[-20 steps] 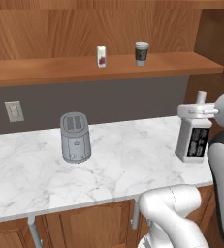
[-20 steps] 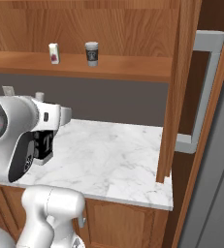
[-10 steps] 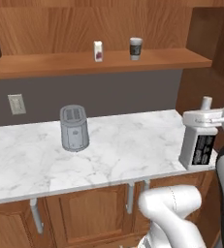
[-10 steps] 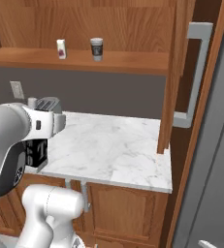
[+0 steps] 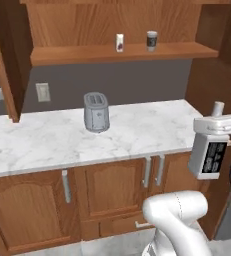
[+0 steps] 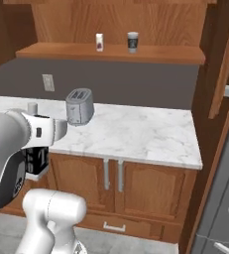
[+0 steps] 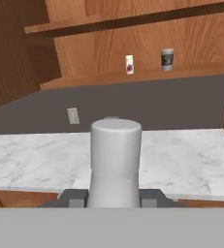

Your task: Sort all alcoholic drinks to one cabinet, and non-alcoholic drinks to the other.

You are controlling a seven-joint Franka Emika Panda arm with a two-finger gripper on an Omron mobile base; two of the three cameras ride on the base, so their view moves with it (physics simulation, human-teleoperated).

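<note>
My gripper [image 5: 215, 125] is shut on the neck of a white squarish bottle [image 5: 210, 156] with a black label. It holds the bottle upright in the air, out in front of the counter's right end. From the right base the bottle [image 6: 35, 161] hangs below the gripper [image 6: 36, 130]. The hand view has the bottle's pale neck [image 7: 116, 160] rising between the fingertips [image 7: 74, 197]. A paper coffee cup [image 5: 151, 40] [image 6: 132, 41] [image 7: 167, 59] and a small white carton [image 5: 119, 42] [image 6: 99, 42] [image 7: 129, 64] stand side by side on the open wooden shelf [image 5: 87, 54].
A grey toaster [image 5: 96, 111] [image 6: 80, 105] stands on the white marble counter [image 5: 47, 140], below the shelf. A wall outlet [image 5: 42, 91] is left of it. Wooden lower cabinet doors [image 5: 114, 187] face me. Tall wooden panels flank the counter, with a steel appliance [image 6: 225, 198] at far right.
The whole picture has shifted: the base has backed away from the counter, so the lower cabinets now show. The bottle stays in my shut gripper.
</note>
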